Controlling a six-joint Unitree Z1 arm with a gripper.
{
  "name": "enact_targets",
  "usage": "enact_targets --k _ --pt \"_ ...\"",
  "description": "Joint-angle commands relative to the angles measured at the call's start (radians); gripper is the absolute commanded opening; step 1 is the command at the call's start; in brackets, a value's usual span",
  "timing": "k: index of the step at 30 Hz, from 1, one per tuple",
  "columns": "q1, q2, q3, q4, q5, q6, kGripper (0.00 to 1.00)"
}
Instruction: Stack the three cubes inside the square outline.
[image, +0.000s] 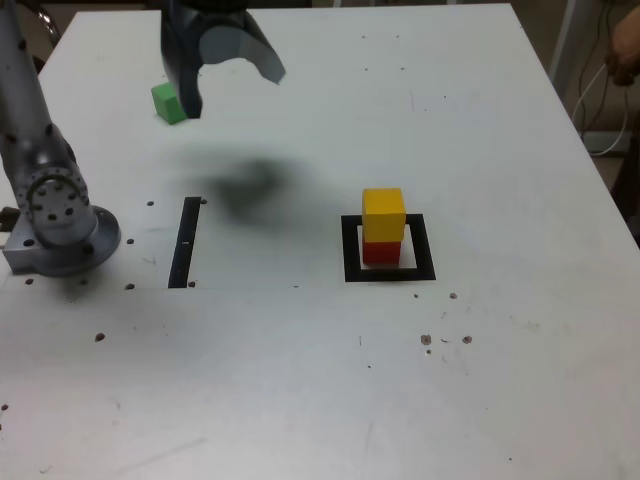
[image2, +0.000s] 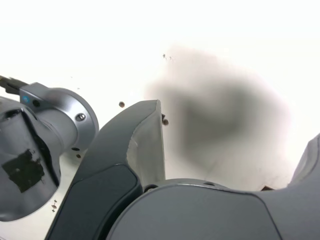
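Note:
In the exterior view a yellow cube (image: 384, 214) sits on a red cube (image: 381, 252) inside the black square outline (image: 350, 252) on the white table. A green cube (image: 168, 103) lies far off at the back, toward the exterior view's left. My gripper (image: 235, 88) hangs open in the air just beside the green cube, one finger (image: 187, 80) partly in front of it, with nothing between the jaws. My two dark fingers (image2: 135, 160) over bare table and a shadow, and a grey part of the arm at the left, appear in the wrist view, with no cube showing.
The arm's grey base (image: 58, 222) is bolted at the exterior view's left. A thin black strip (image: 184, 243) lies between the base and the outline. A person's hand (image: 624, 48) shows at the far right edge, beside white cables.

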Motion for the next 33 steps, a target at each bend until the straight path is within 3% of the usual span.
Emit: enact_targets --k 1,14,26,33 --pt "0.041 -0.003 -0.006 0.001 -0.002 0.021 1.0" --pt "0.275 0.042 0.023 -0.062 0.011 0.124 1.0" --pt "0.44 0.056 0.094 -0.179 0.02 0.229 1.0" --pt "0.53 0.096 0.082 -0.197 0.035 0.3 0.99"
